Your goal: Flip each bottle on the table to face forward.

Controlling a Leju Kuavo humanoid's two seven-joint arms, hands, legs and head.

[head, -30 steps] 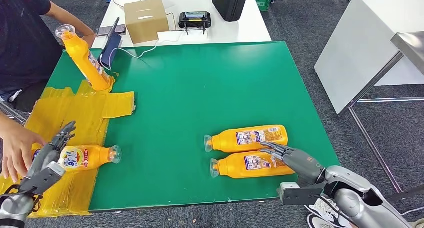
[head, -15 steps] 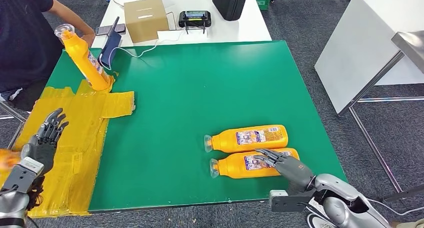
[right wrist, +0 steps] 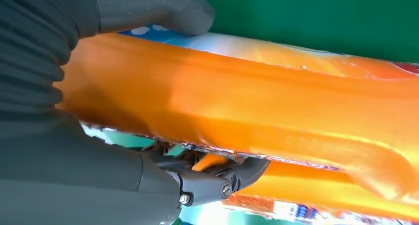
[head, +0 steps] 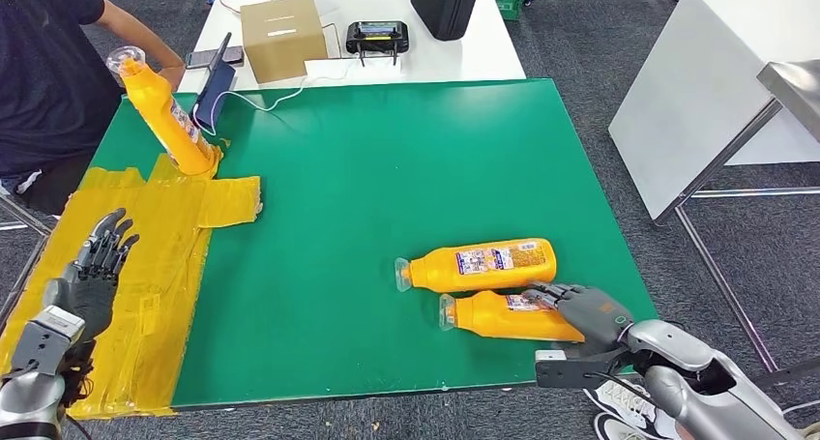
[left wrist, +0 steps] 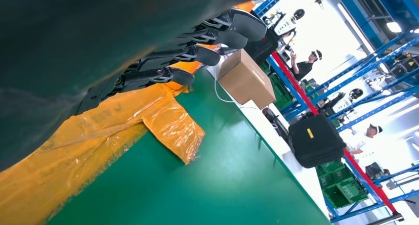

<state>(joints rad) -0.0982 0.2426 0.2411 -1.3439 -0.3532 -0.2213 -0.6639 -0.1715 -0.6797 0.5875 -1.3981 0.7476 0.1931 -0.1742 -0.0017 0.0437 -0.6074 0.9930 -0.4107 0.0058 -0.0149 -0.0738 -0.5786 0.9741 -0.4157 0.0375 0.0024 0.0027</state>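
Two orange bottles lie on their sides on the green mat, caps pointing left. The far bottle lies free, label up. My right hand grips the near bottle at its base end. In the right wrist view the hand wraps that bottle, thumb on one side and fingers under the other. My left hand hovers open over the yellow film, fingers spread. A third orange bottle stands tilted at the far left.
A person in a dark shirt sits at the mat's far left corner. Behind the mat, a white table carries a cardboard box, a controller and a black case. A white table stands to the right.
A person's hand took away the bottle that lay on the yellow film by my left hand. My right hand closed around the near bottle, which shifted right and turned onto its edge.
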